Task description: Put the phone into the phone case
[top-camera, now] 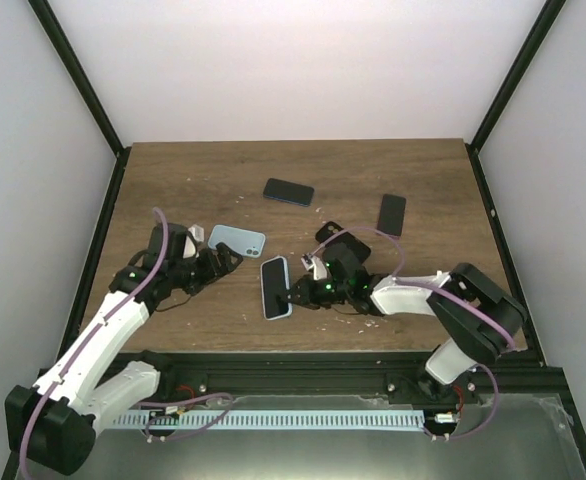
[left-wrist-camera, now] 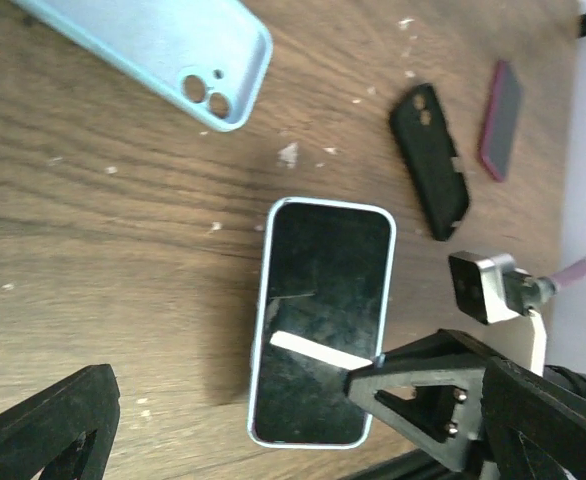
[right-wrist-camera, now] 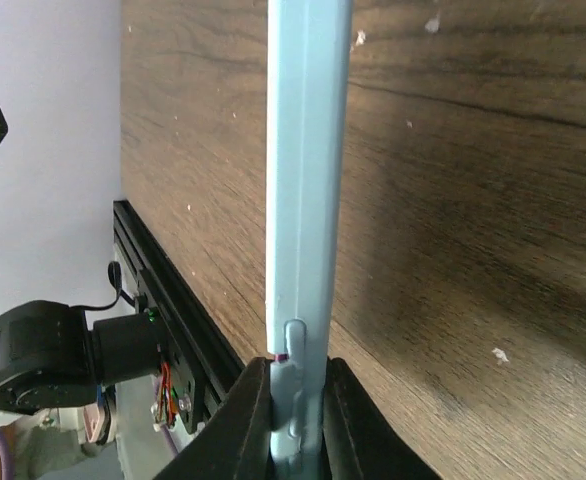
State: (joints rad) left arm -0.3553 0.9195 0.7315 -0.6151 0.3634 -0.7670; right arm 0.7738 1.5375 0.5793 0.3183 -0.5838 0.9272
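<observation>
Closest in, the right claw (right-wrist-camera: 288, 425) is squeezing shut on the thin long edge of the black-screened phone with a light-blue rim (right-wrist-camera: 308, 150), one finger on each face. That grip is probably meant to let the slab be lifted and carried rather than pushed. The phone is held up above the brown wooden tabletop (top-camera: 193, 180), near the light-blue phone case with two camera holes (left-wrist-camera: 173, 60) but not touching it. Whether the case's opening is facing up, I cannot tell. The left claw (top-camera: 221, 262) is hanging spread wide and holding nothing just beside the case, seemingly placed to steady it. A black spare case (left-wrist-camera: 430, 165) is lying apart, uninvolved.
</observation>
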